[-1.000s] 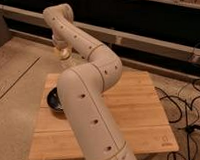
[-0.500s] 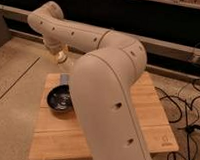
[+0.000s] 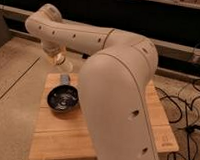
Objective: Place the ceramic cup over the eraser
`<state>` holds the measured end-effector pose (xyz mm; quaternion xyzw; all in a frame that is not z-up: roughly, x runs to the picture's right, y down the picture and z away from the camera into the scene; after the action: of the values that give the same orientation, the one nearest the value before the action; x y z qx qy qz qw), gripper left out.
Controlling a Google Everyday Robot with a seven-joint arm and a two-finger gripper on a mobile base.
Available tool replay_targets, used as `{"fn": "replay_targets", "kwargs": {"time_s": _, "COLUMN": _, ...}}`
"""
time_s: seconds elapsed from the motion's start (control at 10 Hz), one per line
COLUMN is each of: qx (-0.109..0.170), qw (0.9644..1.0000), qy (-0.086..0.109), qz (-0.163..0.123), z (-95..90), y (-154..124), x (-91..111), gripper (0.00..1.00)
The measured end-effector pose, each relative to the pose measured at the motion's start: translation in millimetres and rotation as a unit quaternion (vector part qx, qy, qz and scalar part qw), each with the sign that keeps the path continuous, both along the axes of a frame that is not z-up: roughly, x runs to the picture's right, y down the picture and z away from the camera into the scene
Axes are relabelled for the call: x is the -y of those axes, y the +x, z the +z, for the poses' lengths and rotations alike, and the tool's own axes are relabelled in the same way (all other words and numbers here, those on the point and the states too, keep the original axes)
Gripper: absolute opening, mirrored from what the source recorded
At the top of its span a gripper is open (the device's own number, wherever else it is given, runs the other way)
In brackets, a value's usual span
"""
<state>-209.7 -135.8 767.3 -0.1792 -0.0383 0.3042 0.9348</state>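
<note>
Because the claw [image 3: 59, 55] hangs above and beyond the far side of the black bowl [image 3: 62, 98], closed on what appears to be the ceramic cup [image 3: 57, 58] (a pale, glossy, round shape at its tip), the coming move turns on one offset: mostly downward, slightly toward the bowl.

1. Eraser [image 3: 65, 79]: a small blue-grey block lying on the bench [image 3: 56, 137], just beyond the bowl's far rim, with its long axis running away from the bowl. It is below the cup and clear of it.
2. Cup orientation: it cannot be told which way the mouth faces. Capping the block would require mouth-down.
3. Clearance: the bowl's rim is just beside the eraser, so a descending cup edge may catch the rim or nudge the narrow block.
4. Obstruction: the arm's large link [image 3: 118, 95] covers the bench to the right of the bowl, and anything behind it is hidden.
5. Cables [image 3: 187, 113] lie on the floor well to the right of the bowl, off the bench.
</note>
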Motion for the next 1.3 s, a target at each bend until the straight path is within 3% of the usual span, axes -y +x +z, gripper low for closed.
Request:
{"fn": "replay_targets", "kwargs": {"time_s": 0.2, "qx": 0.040, "qw": 0.9983, "qy": 0.012, "qz": 0.039, "z": 21.3, "y": 32, "x": 23, "gripper": 0.00}}
{"fn": "replay_targets", "kwargs": {"time_s": 0.5, "qx": 0.056, "qw": 0.9963, "qy": 0.024, "qz": 0.060, "z": 25.9, "y": 73, "x": 38, "gripper": 0.00}}
{"fn": "replay_targets", "kwargs": {"time_s": 0.8, "qx": 0.060, "qw": 0.9962, "qy": 0.023, "qz": 0.059, "z": 24.6, "y": 68, "x": 37, "gripper": 0.00}}
{"fn": "replay_targets", "kwargs": {"time_s": 1.1, "qx": 0.044, "qw": 0.9978, "qy": 0.007, "qz": 0.048, "z": 27.0, "y": 75, "x": 26, "gripper": 0.00}}
{"fn": "replay_targets", "kwargs": {"time_s": 1.2, "qx": 0.009, "qw": 0.9991, "qy": -0.017, "qz": 0.037, "z": 24.1, "y": 95, "x": 9, "gripper": 0.00}}
{"fn": "replay_targets", "kwargs": {"time_s": 1.3, "qx": -0.014, "qw": 0.9991, "qy": -0.025, "qz": 0.032, "z": 20.5, "y": 110, "x": 1, "gripper": 0.00}}
